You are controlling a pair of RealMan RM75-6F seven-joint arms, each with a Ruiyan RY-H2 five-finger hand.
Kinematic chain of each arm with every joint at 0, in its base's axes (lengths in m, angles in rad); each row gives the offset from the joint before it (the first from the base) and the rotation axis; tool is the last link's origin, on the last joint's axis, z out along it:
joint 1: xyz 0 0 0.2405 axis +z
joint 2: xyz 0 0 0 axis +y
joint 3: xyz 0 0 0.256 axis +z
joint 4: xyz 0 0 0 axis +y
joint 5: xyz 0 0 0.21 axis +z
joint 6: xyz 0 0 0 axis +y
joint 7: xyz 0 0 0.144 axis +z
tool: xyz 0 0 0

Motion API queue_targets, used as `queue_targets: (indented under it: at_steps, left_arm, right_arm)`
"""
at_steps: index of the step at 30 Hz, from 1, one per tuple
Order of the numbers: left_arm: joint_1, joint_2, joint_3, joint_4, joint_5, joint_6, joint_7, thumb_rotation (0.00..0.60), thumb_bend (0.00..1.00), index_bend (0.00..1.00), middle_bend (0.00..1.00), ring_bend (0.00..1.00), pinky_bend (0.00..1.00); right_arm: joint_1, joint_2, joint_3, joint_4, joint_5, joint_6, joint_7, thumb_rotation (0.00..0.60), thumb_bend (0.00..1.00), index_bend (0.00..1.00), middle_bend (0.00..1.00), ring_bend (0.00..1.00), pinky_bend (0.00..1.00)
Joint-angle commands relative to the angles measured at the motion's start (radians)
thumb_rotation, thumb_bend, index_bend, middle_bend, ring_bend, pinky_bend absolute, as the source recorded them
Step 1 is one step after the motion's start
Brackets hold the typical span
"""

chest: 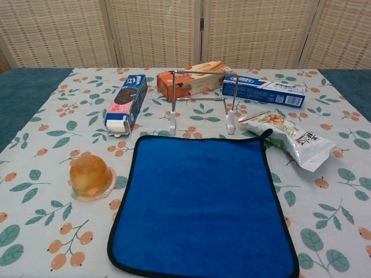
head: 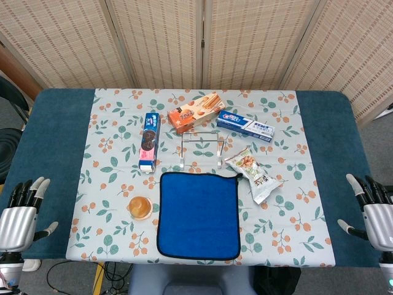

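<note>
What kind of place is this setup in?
Probably an indoor robot test station: a floral-print tablecloth holds staged groceries and a blue square cloth mat, with woven folding screens shutting off the room behind.

Blue cloth (head: 198, 214) ctr, wire rack (head: 201, 147) behind, toothpaste box (head: 245, 126) back-right.

So the table (head: 55, 141) has a dark teal top with a leafy, fruit-print cloth (head: 110, 153) spread over the middle. On the cloth: a blue mat (head: 199, 215) up front, a jelly cup (head: 140, 207) just left of it, a wire rack (head: 201, 147) behind, a snack bag (head: 253, 174) to the right, plus a cookie box (head: 149, 142), a biscuit box (head: 196, 112) and a toothpaste box (head: 245, 126) at the back.
</note>
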Motion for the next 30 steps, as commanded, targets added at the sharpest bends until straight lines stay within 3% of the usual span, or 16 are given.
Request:
queue_targets:
  at_steps: [1, 16, 22, 25, 27, 30]
  left_arm:
    - [0.001, 0.0, 0.0, 0.001, -0.001, 0.0, -0.001, 0.6, 0.1, 0.0, 0.0, 0.0, 0.0]
    - [-0.007, 0.014, 0.005, 0.014, 0.022, -0.009, -0.014, 0.6, 0.1, 0.0, 0.0, 0.0, 0.0]
    - [-0.022, 0.035, 0.015, 0.034, 0.066, -0.024, -0.044, 0.6, 0.1, 0.0, 0.0, 0.0, 0.0]
    - [-0.042, 0.051, 0.032, 0.055, 0.13, -0.039, -0.073, 0.6, 0.1, 0.01, 0.0, 0.01, 0.0]
    - [-0.057, 0.057, 0.041, 0.071, 0.171, -0.05, -0.096, 0.6, 0.1, 0.04, 0.03, 0.05, 0.02]
    - [-0.085, 0.061, 0.056, 0.101, 0.234, -0.067, -0.139, 0.6, 0.1, 0.1, 0.12, 0.14, 0.16]
  right_arm:
    - [0.001, 0.0, 0.001, -0.001, 0.0, -0.001, -0.001, 0.6, 0.05, 0.04, 0.12, 0.0, 0.09]
    - [0.005, 0.007, 0.006, -0.003, -0.011, 0.005, -0.005, 0.6, 0.05, 0.04, 0.12, 0.01, 0.09]
    - [0.018, 0.019, 0.009, -0.014, -0.026, -0.003, -0.01, 0.6, 0.05, 0.04, 0.14, 0.07, 0.15]
    - [0.037, 0.03, 0.002, -0.024, -0.055, -0.025, -0.021, 0.6, 0.05, 0.04, 0.19, 0.16, 0.23]
    - [0.049, 0.036, -0.002, -0.03, -0.076, -0.037, -0.032, 0.6, 0.05, 0.06, 0.25, 0.24, 0.36]
    - [0.067, 0.037, -0.008, -0.037, -0.112, -0.048, -0.042, 0.6, 0.06, 0.09, 0.35, 0.37, 0.51]
